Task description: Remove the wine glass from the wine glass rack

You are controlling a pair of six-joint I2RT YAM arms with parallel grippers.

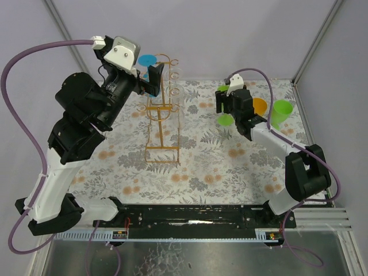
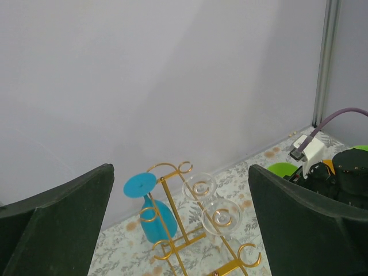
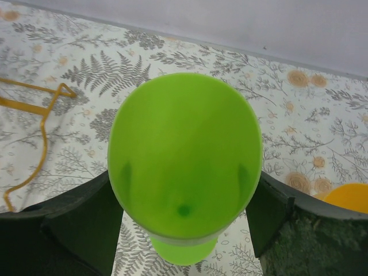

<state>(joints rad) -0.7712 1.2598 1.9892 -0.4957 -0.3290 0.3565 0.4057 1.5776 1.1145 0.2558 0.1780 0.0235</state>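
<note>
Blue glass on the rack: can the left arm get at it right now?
Likely yes. The left gripper is open and faces the rack. The blue glass hangs ahead of it with nothing between. The clear glasses alongside may crowd it.

The rack (image 1: 162, 115) is thin, shiny gold metal wire; the blue wine glass (image 2: 150, 213) looks like opaque matt plastic; the clear wine glasses (image 2: 221, 215) are transparent and glossy; the green wine glass (image 3: 184, 161) is smooth plastic with a soft sheen; the printed table cover (image 1: 218, 167) looks matt.
</note>
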